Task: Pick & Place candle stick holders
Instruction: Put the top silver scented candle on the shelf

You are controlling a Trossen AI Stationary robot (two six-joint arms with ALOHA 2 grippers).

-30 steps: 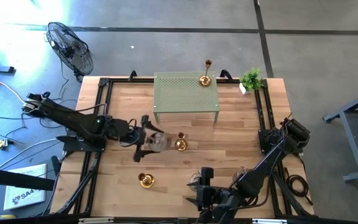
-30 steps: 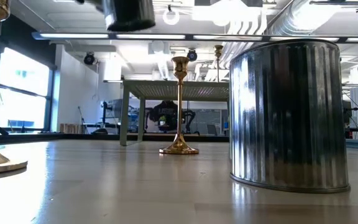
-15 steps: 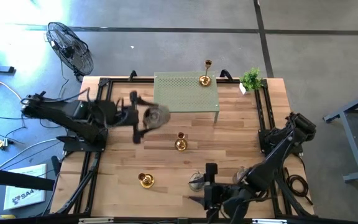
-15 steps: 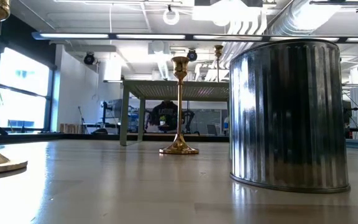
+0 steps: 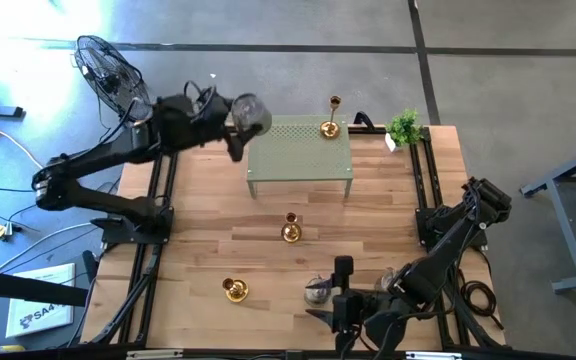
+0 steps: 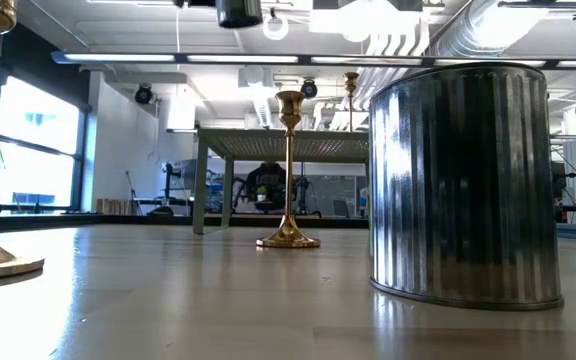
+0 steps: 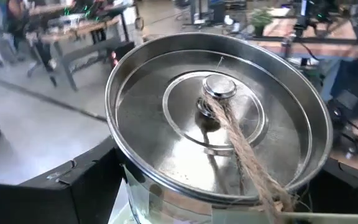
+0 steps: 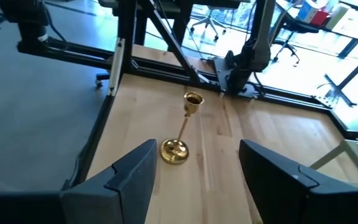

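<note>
My left gripper (image 5: 240,118) is shut on a squat silver-grey candle holder (image 5: 251,110), high over the far left corner of the green perforated stand (image 5: 298,150). The left wrist view looks onto the holder's closed lid (image 7: 216,118), with a piece of twine tied to its knob. My right gripper (image 5: 340,298) is open near the front edge, beside a second silver holder (image 5: 316,291) that stands on its base. Three gold holders stand upright: one on the stand (image 5: 330,126), one mid-table (image 5: 290,230), one front left (image 5: 233,290), which also shows between my right fingers (image 8: 180,135), farther off. My left gripper holds the silver holder by its outer wall below the rim (image 7: 135,186), one dark finger (image 7: 73,190) on each of two opposite sides. The holder is lifted clear of table and stand, its lidded top turned toward the wrist camera.
A small potted plant (image 5: 403,127) stands at the far right corner. Black frame rails run along the table's left and right sides. In the low view the second silver holder (image 6: 463,185) stands large at the front, with the mid-table gold one (image 6: 288,170) behind it.
My left gripper has raised the silver holder, already in the air, from over the middle of the table, beside the mid-table gold holder, and carried it up and toward the far edge, to the green stand's far left corner. The gold holders have stayed in place.
</note>
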